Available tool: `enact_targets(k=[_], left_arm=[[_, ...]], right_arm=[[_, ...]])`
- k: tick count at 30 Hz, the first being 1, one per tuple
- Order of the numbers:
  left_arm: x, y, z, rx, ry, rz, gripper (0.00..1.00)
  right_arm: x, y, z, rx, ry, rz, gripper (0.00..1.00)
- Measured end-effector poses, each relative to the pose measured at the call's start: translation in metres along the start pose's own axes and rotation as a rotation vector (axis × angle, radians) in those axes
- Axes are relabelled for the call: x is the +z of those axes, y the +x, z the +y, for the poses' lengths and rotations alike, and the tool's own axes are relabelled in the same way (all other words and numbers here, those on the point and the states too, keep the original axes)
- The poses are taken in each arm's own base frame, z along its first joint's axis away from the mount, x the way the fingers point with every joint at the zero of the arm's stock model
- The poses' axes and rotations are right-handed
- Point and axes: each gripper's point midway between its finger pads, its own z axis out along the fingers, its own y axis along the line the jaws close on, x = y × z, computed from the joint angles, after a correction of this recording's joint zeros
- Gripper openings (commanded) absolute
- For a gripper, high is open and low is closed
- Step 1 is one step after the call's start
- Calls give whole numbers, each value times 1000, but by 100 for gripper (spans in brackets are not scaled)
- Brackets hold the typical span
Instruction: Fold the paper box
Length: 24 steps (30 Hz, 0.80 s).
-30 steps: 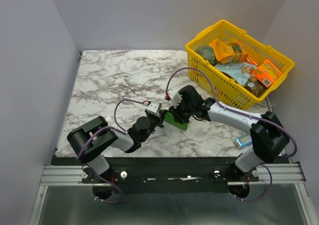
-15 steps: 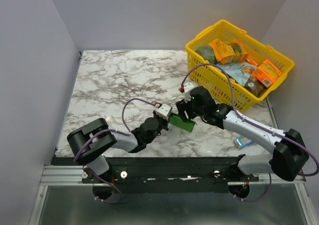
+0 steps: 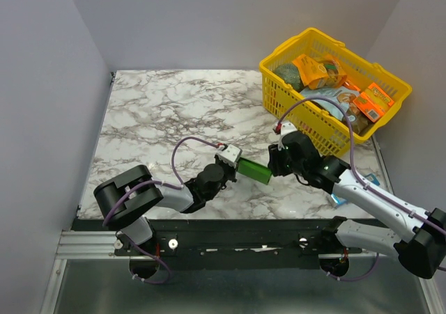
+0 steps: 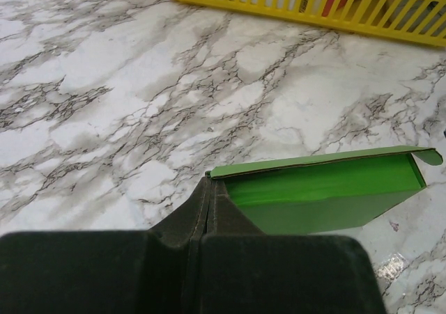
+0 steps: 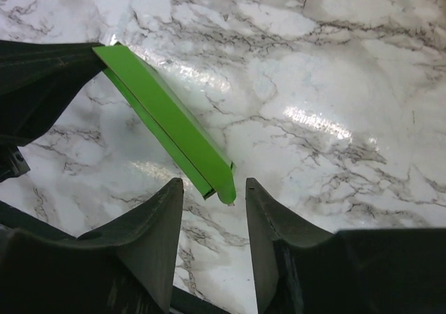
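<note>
- A robotics lab test cell: plain grey panel walls (image 3: 42, 84) close in the bench at 9, 12 and 3 o'clock.
- A white, grey-veined marble-pattern tabletop (image 3: 160, 112) meets a ribbed aluminium rail frame (image 3: 83, 244) at 6 o'clock.
- Two black-and-grey jointed robot arms with purple cables, left (image 3: 167, 197) and right (image 3: 380, 201), are mounted along that rail.
- A yellow slatted plastic basket (image 3: 300, 115) holding packaged goods (image 3: 336, 98) stands at 1 o'clock.

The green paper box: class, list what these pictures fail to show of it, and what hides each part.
- Left wrist view: the paper box has its gripped end hidden between the left fingers.
- Right wrist view: it lies edge-on, so its inside does not show; its far end is covered by those fingers.
- Top external view: its creases and flaps are too small to tell.
</note>
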Motion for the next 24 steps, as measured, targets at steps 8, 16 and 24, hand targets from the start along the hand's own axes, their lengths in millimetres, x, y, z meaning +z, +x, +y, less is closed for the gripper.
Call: enact_targets(k=[8,16,24], left_arm=[[1,0,0,4,-6,8,0],[2,-1,0,5,-8,11,0],[2,-1,0,5,-8,12,0]], right_arm=[[4,33,6,3,-44,98,43],[13,46,4,27,-18,153,38],[15,44,-3,26,28,141,33]])
